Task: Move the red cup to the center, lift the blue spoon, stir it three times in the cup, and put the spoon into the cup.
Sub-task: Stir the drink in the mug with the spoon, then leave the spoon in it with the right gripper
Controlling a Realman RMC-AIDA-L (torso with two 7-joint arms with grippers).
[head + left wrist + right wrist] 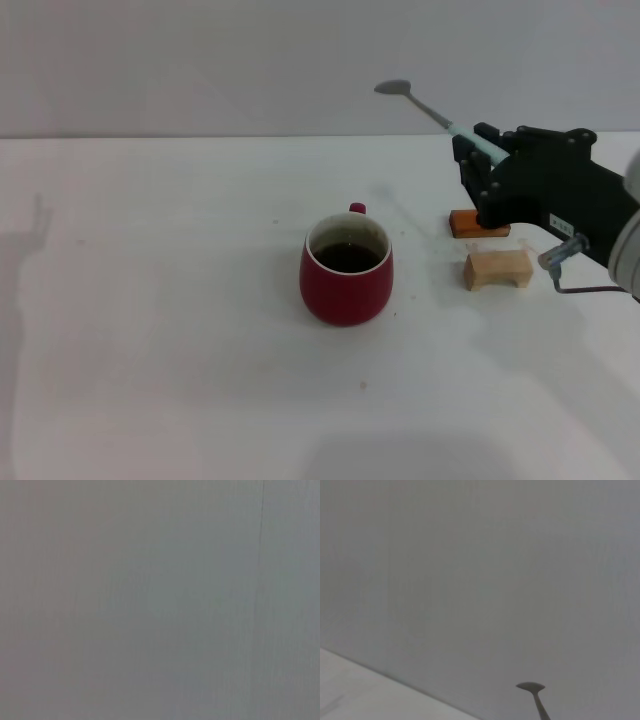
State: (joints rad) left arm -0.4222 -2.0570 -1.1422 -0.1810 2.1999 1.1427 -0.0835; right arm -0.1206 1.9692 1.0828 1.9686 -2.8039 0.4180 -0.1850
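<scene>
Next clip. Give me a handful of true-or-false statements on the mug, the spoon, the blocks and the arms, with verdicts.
1. The right tool holds the spoon up off the table. True.
2. The spoon's bowl is inside the mug. False: it is in the air, up and to the right of the mug.
3. The mug holds dark liquid. True.
4. The left arm is gripping the mug's handle. False: no left arm shows in the head view.
5. The tan block is stacked on the orange block. False: both lie on the table.
</scene>
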